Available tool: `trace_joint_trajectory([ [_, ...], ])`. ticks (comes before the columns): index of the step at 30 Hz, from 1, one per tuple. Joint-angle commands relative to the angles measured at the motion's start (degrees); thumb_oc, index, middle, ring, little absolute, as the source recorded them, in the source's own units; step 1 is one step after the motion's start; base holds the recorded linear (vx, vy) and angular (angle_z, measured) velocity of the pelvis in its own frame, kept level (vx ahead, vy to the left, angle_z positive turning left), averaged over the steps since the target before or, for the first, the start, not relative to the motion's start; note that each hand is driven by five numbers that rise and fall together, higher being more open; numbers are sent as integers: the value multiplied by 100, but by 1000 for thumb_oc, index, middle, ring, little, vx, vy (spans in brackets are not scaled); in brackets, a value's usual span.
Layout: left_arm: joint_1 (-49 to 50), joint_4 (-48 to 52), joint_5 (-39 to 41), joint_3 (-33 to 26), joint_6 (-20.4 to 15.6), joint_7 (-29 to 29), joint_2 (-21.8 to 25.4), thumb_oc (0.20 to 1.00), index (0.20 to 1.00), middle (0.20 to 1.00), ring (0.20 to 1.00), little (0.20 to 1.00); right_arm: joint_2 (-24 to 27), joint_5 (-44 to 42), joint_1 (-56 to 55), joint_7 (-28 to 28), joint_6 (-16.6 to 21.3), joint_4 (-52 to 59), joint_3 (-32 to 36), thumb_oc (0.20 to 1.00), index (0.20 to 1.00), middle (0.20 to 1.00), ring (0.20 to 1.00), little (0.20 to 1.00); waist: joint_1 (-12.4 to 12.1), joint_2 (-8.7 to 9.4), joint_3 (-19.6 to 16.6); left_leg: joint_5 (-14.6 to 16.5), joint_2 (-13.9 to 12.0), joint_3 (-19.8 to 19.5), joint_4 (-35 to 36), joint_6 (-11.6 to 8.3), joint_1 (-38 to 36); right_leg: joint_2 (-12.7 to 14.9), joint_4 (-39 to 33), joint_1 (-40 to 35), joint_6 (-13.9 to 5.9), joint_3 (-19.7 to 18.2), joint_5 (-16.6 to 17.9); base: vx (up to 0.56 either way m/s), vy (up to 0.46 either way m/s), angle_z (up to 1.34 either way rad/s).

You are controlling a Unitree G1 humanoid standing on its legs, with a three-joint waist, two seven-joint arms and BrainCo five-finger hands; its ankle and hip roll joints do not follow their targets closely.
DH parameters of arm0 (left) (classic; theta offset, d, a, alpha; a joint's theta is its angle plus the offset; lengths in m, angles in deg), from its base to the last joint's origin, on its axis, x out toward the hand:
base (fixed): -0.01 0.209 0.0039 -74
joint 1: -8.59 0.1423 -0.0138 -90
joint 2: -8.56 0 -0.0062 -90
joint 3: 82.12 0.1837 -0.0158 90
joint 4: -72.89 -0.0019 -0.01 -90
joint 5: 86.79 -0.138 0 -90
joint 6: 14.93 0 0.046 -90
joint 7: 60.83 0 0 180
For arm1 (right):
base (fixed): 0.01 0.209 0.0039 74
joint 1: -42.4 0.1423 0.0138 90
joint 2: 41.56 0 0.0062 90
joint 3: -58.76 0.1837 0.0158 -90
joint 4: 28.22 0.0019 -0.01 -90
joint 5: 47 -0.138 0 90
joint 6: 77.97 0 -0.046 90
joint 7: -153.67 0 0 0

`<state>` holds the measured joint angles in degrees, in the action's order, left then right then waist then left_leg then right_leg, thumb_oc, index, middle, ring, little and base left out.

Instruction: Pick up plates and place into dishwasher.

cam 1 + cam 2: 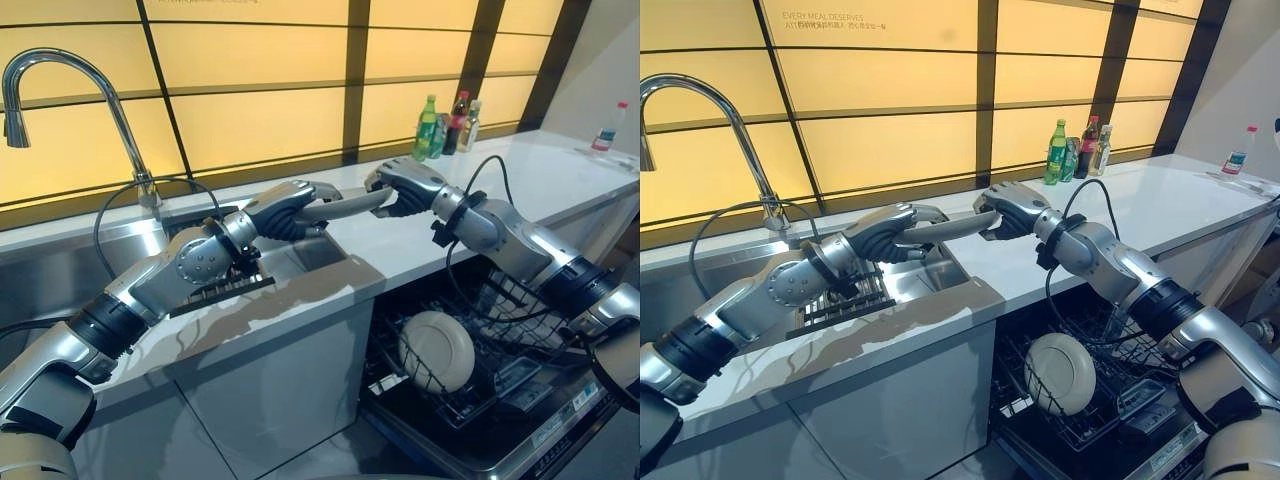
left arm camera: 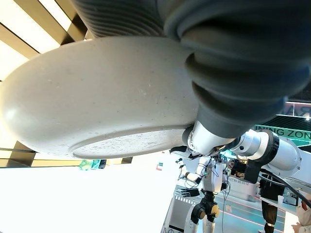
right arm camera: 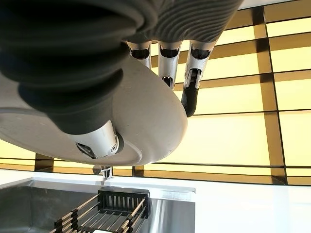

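Held level above the sink's (image 1: 300, 255) edge, a grey plate (image 1: 345, 207) is gripped at 9 o'clock by the left robot hand (image 1: 285, 212) and at 3 o'clock by the right robot hand (image 1: 405, 190). Another plate (image 1: 437, 350) is racked in the open dishwasher (image 1: 500, 400) below the table (image 1: 540, 180).

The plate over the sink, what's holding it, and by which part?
Both hands hold the plate: the left hand grips one rim edge, the right hand the opposite edge.

bright backlight from the glowing yellow wall panels (image 1: 260, 120) (wrist views blurred up close).
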<state>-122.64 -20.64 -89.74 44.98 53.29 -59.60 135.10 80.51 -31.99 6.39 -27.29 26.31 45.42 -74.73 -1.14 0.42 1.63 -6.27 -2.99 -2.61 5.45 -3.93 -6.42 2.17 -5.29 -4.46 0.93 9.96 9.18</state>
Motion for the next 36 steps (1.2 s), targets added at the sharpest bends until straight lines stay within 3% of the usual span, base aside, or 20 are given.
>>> trace_joint_trajectory([
  [1, -605, 204, 441, -254, -255, -204, -178, 200, 200, 200, 200, 200, 127, -15, 860, -55, -298, -378, -304, 200, 200, 200, 200, 200, -263, 96, 91, 703, 471, 124, -45, 325, -290, 190, 29, -487, -683, -129, -665, 0, 0, 0],
  [6, -567, 227, 384, -294, -169, -217, -164, 200, 200, 200, 200, 200, 136, -102, 803, -143, -265, -364, -225, 200, 200, 200, 200, 200, -261, 99, 79, 710, 471, 117, -45, 329, -297, 191, 29, -492, -689, -136, -665, 0, 0, 0],
  [8, -536, 196, 382, -310, -102, -166, -175, 595, 595, 595, 595, 595, 121, -129, 765, -184, -261, -358, -170, 200, 200, 200, 200, 200, -257, 100, 82, 710, 473, 117, -45, 331, -303, 190, 29, -495, -684, -142, -661, 0, 0, 0],
  [9, -514, 206, 427, -331, -3, -117, -126, 1000, 1000, 1000, 1000, 1000, 115, -187, 760, -213, -226, -381, -140, 200, 200, 200, 200, 200, -255, 99, 86, 708, 478, 108, -45, 328, -306, 186, 29, -496, -679, -156, -656, 0, 0, 0],
  [13, -544, 27, 397, -310, -45, -150, -110, 1000, 1000, 1000, 1000, 1000, 132, -272, 679, -267, -249, -335, -34, 200, 200, 200, 200, 200, -228, 91, 77, 711, 478, 117, -45, 337, -311, 183, 29, -491, -696, -176, -651, 0, 0, 0],
  [26, -241, -358, 7, -617, 319, -313, 195, 1000, 1000, 1000, 1000, 1000, 497, -367, 207, -333, -104, -288, 429, 200, 200, 200, 200, 200, -135, 90, 87, 713, 445, 218, -45, 332, -306, 162, 29, -458, -707, -252, -637, 0, 0, 0],
  [36, 233, -955, 0, -1211, 384, -925, 515, 1000, 1000, 1000, 1000, 1000, 983, -278, -309, -336, 126, -175, 921, 200, 200, 200, 200, 200, -24, 95, 99, 716, 426, 325, -45, 324, -322, 133, 29, -440, -710, -327, -626, -6, 8, -6],
])
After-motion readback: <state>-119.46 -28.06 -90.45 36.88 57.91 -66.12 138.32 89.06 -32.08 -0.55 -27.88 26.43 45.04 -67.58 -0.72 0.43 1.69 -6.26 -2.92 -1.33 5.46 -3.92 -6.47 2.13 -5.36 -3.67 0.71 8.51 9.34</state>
